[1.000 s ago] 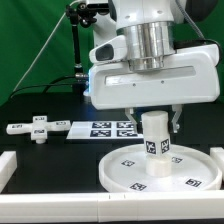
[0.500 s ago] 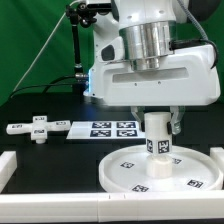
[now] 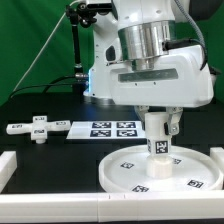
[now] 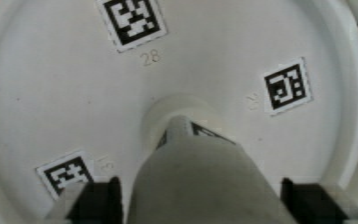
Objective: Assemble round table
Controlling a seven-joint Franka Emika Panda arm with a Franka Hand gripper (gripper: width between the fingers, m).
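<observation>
The large rimmed round disc lies flat on the black table, tags up. The short cylindrical post stands upright at the disc's middle. My gripper comes down from above with a finger on each side of the post's upper part, shut on it. In the wrist view the post runs between the two dark fingers, and the disc fills the background. The flat cross-shaped piece lies apart on the exterior view's left.
The marker board lies behind the disc. A white straight rail edges the surface on the exterior view's left, another along the front. The arm's white body hangs over the disc.
The gripper and the wrist above it have turned about the upright axis with the post between the fingers. The post stays at the disc's middle.
</observation>
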